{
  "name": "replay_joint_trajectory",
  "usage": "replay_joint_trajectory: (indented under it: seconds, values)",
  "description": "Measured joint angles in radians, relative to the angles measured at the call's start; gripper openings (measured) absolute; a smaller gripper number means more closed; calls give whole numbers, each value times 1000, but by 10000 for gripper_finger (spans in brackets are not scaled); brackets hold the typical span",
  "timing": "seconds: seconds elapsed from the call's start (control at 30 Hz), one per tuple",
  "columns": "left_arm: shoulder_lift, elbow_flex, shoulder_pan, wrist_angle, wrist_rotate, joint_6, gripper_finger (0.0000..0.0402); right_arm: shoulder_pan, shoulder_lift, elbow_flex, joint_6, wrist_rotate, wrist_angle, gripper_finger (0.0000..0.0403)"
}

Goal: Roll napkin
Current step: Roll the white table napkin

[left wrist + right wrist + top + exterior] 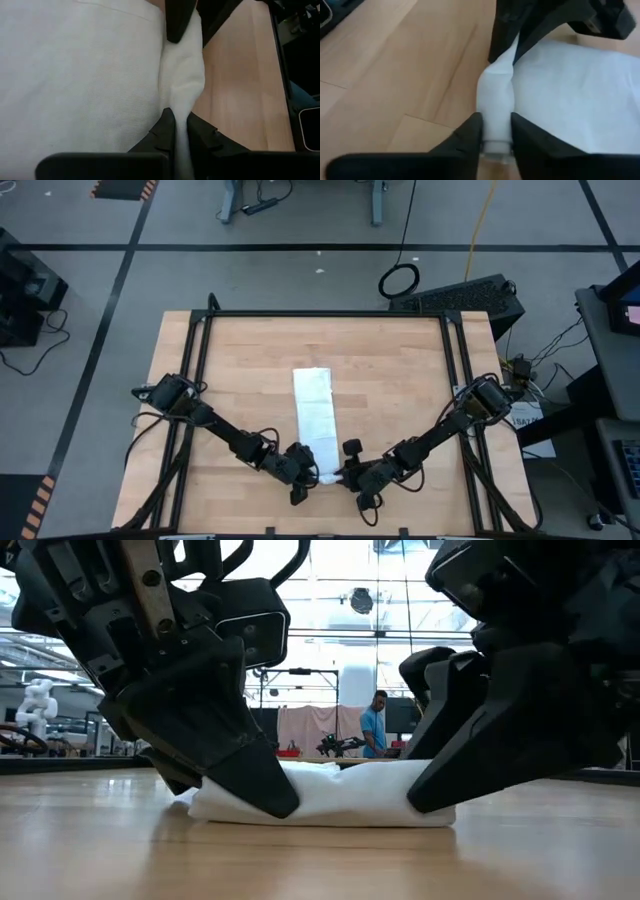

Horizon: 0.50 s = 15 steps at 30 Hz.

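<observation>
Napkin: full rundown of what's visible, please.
The napkin is plain white thin cloth, folded into a long narrow strip lying flat on the wooden table. Its near end is bunched into a small raised fold. The left gripper is shut on one end of that fold, and the right gripper pinches the other end. Nothing else touches it.

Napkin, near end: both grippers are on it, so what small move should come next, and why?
Probably turn both wrists together to roll the pinched edge over toward the far end. The left gripper and right gripper each clamp one end of the small rolled fold, while the rest of the napkin lies flat and unrolled on the table.
</observation>
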Motion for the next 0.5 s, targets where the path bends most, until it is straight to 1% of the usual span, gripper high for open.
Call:
replay_joint_trajectory:
  seconds: [0.13,0.23,0.33,0.43,0.5]
  values:
    - [0,0,-1,0,-12,9,47,-18,0,0,46,-49,-1,36]
    - [-11,0,-11,-16,-12,28,80,-33,-2,1,103,-84,-7,12]
    - [-42,-1,-21,-74,-24,44,127,-48,-2,2,169,-113,-14,8]
    - [-99,-3,-30,-189,-52,45,172,-67,-2,2,242,-150,-17,14]
    - [-147,-5,-40,-279,-66,47,194,-82,-4,2,288,-190,-19,16]
